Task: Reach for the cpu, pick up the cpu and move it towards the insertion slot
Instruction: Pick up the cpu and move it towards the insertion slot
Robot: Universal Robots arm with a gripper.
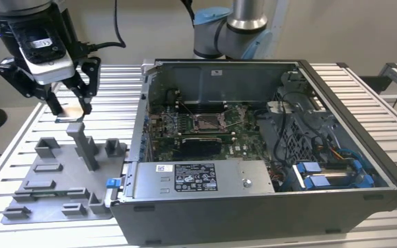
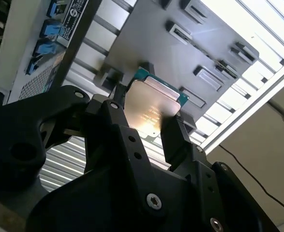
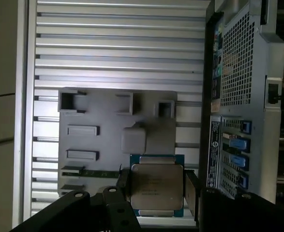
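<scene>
You're holding the cpu [image 3: 156,186] off the bench [image 1: 109,111]: the hand [image 1: 68,110] is pinching it by two opposite edges, flat, silver top showing in both wrist views. In the second wrist view the black fingers [image 2: 176,140] are pressing on either side of the plate [image 2: 150,107], its green rim sticking out past them. In the exterior view the hand is hanging above the grey fixture tray [image 1: 54,191], just over the tall grey post [image 1: 82,145], at the exterior view's left. The insertion slot [image 1: 206,122] is sitting on the motherboard inside the open computer case [image 1: 268,206], well apart from the hand, toward the exterior view's right. Its metal frame is lying around a tan centre. The first wrist view is looking down on the tray's recesses [image 3: 82,130] below the cpu, with the case's rear panel [image 3: 231,145] beside the tray.
</scene>
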